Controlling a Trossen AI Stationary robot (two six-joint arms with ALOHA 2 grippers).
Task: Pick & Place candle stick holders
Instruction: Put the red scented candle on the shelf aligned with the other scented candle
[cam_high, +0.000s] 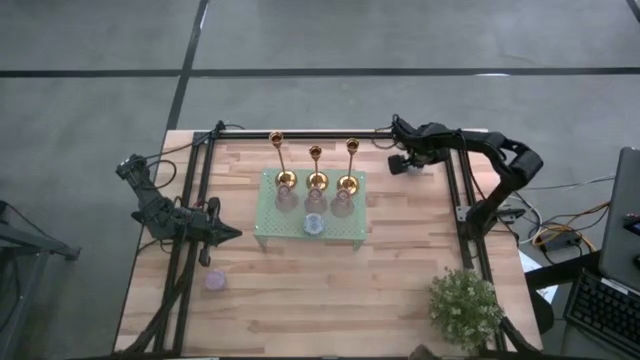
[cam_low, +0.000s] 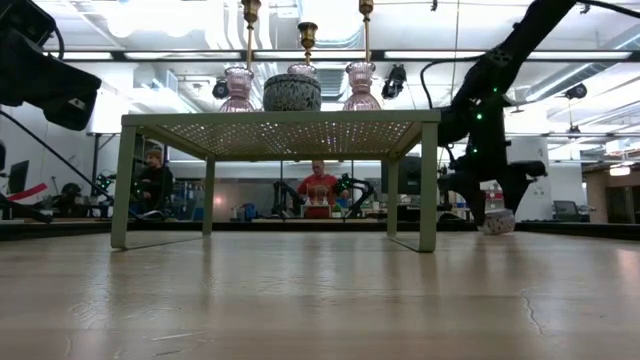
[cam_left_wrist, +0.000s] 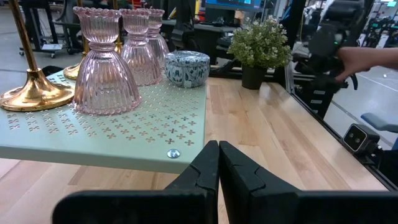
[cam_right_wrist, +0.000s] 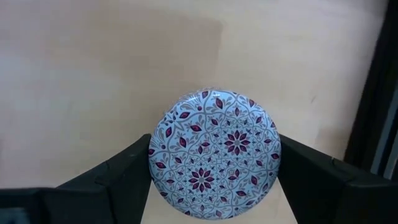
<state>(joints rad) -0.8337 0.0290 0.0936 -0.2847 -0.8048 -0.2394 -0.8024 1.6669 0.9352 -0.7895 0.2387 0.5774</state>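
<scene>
Three gold candle stick holders (cam_high: 316, 168) stand upright in a row along the far side of a green perforated stand (cam_high: 265, 228); their stems (cam_low: 249, 35) show in the low view. Three pink glass pieces (cam_left_wrist: 98, 74) and a blue patterned pot (cam_left_wrist: 185, 67) stand in front of them. My right gripper (cam_high: 398, 165) points down, right of the stand near the table's far edge, its fingers around a round flower-patterned tin (cam_right_wrist: 214, 160). My left gripper (cam_left_wrist: 217, 165) hovers shut, left of the stand, touching nothing. My right gripper pinches the round tin by opposite sides of its rim (cam_right_wrist: 153, 155) between its two fingers, coming from above and pointing down. The tin sits level, patterned face up, low over the wood (cam_low: 497, 223). Whether its underside touches the table I cannot tell.
A small lavender piece (cam_high: 215, 280) lies on the wood near the left front. A potted plant (cam_high: 465, 308) stands at the front right. Black frame rails (cam_high: 460, 210) run along both table sides. People sit in the room beyond the far edge (cam_low: 318, 185).
</scene>
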